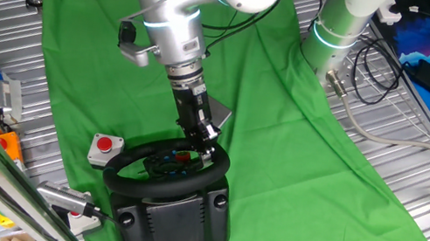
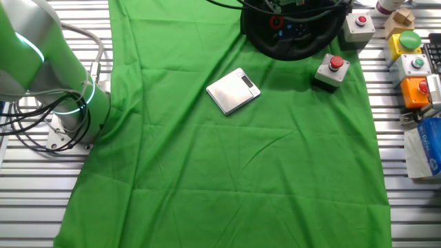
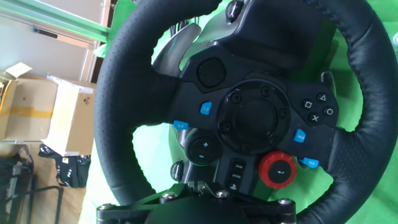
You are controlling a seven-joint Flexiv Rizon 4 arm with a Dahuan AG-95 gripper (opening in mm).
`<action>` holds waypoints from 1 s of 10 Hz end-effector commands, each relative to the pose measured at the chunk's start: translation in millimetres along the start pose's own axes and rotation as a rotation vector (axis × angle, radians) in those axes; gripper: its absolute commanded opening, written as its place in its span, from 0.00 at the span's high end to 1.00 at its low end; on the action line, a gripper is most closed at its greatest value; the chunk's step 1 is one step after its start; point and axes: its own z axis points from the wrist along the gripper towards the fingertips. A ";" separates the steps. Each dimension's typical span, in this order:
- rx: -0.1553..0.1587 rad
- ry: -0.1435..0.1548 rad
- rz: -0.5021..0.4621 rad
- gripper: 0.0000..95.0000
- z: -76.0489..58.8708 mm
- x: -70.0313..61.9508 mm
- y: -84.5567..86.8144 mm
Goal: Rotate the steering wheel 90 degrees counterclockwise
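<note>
- The steering wheel (image 1: 167,168) sits at the near edge of the green cloth (image 1: 299,144), black rim tilted up on its bulky dark grey base (image 1: 179,221).
- The arm reaches down from above; the gripper (image 1: 205,139) is at the far part of the rim, right against it.
- Claw state: cannot tell. In the hand view only the black bracket at the bottom edge shows, no fingers; in the fixed view the tips are lost against the black rim. It may be clamped on the rim, but that is not visible.
- Hand view is filled by the hub (image 3: 249,118): blue buttons, the red dial (image 3: 277,169) low right. The hub looks turned off upright, so the turn may be partly made; my guess only.
- To do it well: follow the rim's arc about the hub centre, not a straight push, and let the wrist turn with the rim so the fingers do not slide off.
- Keep force along the rim; a downward shove could shift the base on the cloth.
- Mind the white box with red button (image 1: 106,148) just beside the rim on the left.
</note>
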 end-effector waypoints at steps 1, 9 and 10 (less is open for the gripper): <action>0.010 0.003 -0.009 1.00 1.2 0.3 -1.3; 0.059 0.017 -0.086 1.00 5.3 0.2 -6.5; 0.069 0.021 -0.099 1.00 4.6 0.1 -6.7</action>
